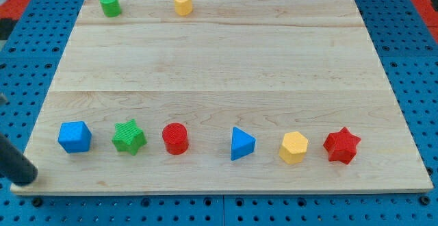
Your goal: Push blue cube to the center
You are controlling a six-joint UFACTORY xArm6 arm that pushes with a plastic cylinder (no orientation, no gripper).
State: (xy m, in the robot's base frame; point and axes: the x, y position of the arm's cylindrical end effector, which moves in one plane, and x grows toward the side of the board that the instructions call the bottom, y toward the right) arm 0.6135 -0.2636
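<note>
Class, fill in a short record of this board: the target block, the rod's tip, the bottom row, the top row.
target: blue cube, bottom row, view's far left
tip: my tip, below-left of the blue cube, apart from it
bottom row, after cube: green star, red cylinder, blue triangle, yellow hexagon, red star
top row: green cylinder, yellow heart

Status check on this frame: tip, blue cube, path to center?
My tip at view's bottom-left, apart from blue cube. Cube uncentered. Green star beside it; path partly blocked.
</note>
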